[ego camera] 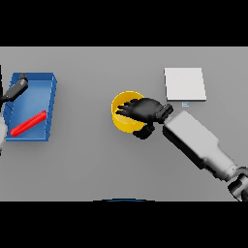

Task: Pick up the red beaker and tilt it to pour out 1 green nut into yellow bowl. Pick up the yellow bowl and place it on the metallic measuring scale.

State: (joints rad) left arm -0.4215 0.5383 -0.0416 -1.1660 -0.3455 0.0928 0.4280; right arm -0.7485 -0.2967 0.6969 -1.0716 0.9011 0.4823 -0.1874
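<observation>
Right hand lies over the yellow bowl, fingers spread across its opening and thumb curled at its near rim, not yet grasping it. Beyond its wrist sits the scale. Far left, left hand, open, hovers over a blue tray holding the red beaker.

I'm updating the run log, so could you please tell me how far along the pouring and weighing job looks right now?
The pour looks over: the red beaker lies on its side in the blue tray, with the left robot hand above it; whether a nut landed is hidden. In hand: the right robot hand is over the yellow bowl, fingers across its rim. Left: carrying the bowl to the metallic scale, which is bare.
</observation>
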